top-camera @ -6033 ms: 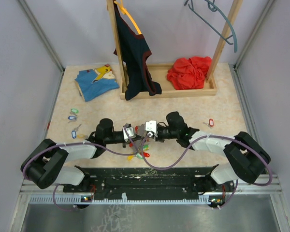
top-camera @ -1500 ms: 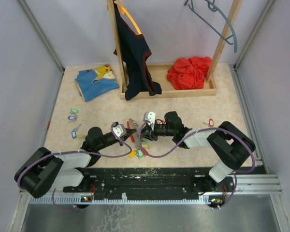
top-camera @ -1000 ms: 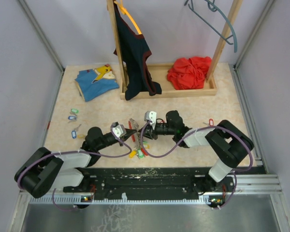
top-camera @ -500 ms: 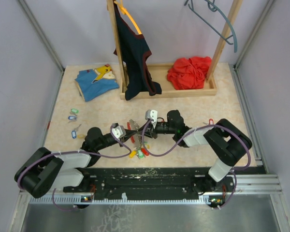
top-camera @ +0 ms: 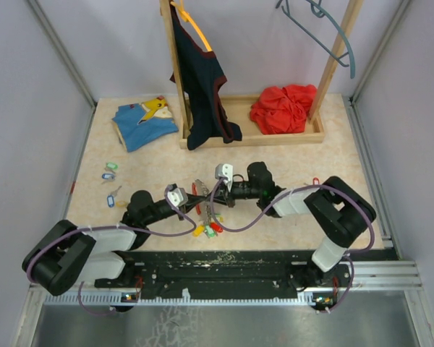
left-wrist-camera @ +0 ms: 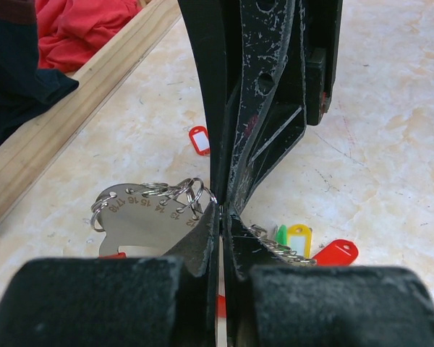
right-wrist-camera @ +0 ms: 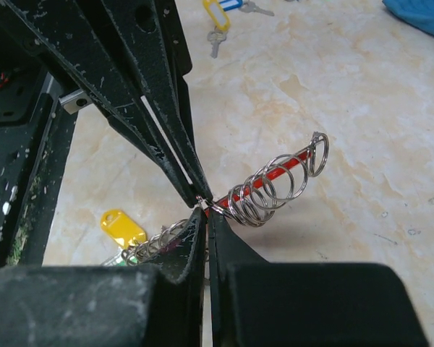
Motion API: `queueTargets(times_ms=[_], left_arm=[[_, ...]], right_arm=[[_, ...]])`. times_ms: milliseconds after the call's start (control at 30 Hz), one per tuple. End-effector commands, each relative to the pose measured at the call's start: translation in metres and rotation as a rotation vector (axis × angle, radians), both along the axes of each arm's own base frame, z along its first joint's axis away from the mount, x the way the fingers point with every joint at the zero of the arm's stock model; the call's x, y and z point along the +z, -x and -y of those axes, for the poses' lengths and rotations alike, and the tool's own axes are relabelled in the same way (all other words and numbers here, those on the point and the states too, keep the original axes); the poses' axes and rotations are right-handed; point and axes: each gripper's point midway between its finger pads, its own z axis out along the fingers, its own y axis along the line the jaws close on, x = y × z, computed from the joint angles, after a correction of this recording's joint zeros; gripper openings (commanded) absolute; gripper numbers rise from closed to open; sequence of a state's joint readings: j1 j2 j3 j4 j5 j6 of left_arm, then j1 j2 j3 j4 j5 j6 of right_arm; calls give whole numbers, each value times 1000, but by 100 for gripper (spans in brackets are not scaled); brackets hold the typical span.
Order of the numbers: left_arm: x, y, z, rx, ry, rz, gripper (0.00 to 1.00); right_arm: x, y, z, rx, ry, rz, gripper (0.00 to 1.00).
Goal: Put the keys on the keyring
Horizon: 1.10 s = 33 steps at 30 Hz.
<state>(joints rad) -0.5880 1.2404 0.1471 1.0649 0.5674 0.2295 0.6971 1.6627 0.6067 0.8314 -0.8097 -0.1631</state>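
Keys (top-camera: pixel 207 220) with yellow, green and red tags lie bunched at the centre of the table (top-camera: pixel 289 155), between both arms; loose keys (top-camera: pixel 110 170) sit at nine o'clock. Left gripper (left-wrist-camera: pixel 223 215) and right gripper (right-wrist-camera: pixel 205 204) are clenched, tip to tip. Only the left wrist view shows a silver plate (left-wrist-camera: pixel 137 217) stamped T18, 16, 15, 14; both wrist views show a row of rings (right-wrist-camera: pixel 275 184). Whether either gripper grasps a ring is unclear.

Black left claw (left-wrist-camera: pixel 222 210), flecked with white scuffs. Silver keyring plate (left-wrist-camera: pixel 141 217) just beside its tips (stamped with small dark numbers). Across the tips from it: a green tag (left-wrist-camera: pixel 281 233), a yellow tag (left-wrist-camera: pixel 299 239), a red tag (left-wrist-camera: pixel 335 253). Beyond them, cream table (left-wrist-camera: pixel 390 144) marbled with pale orange veins.
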Motion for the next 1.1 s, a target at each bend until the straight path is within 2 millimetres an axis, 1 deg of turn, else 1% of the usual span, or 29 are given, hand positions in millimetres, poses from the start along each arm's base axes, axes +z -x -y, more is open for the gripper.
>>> queueTargets(times_ms=[0, 67, 133, 300, 467, 733, 900, 1067], left_arm=[[13, -3, 5, -12, 34, 19, 8], [10, -4, 5, -10, 29, 3, 17], [8, -5, 6, -9, 21, -10, 23], [2, -7, 8, -17, 0, -37, 33], [-4, -5, 14, -60, -16, -59, 41], [-14, -5, 20, -98, -48, -105, 42], [-22, -6, 25, -123, -78, -143, 37], [-28, -5, 28, -146, -99, -172, 35]], right_arm=[[23, -13, 2, -20, 36, 90, 0], [19, -15, 8, -38, 90, 92, 0], [20, -17, 12, -54, 124, 105, 0], [21, -21, 19, -84, 196, 129, 0], [21, -19, 19, -91, 243, 152, 0], [23, -17, 14, -82, 269, 186, 0], [28, -17, 12, -78, 267, 206, 0], [33, -17, 12, -79, 269, 222, 0]])
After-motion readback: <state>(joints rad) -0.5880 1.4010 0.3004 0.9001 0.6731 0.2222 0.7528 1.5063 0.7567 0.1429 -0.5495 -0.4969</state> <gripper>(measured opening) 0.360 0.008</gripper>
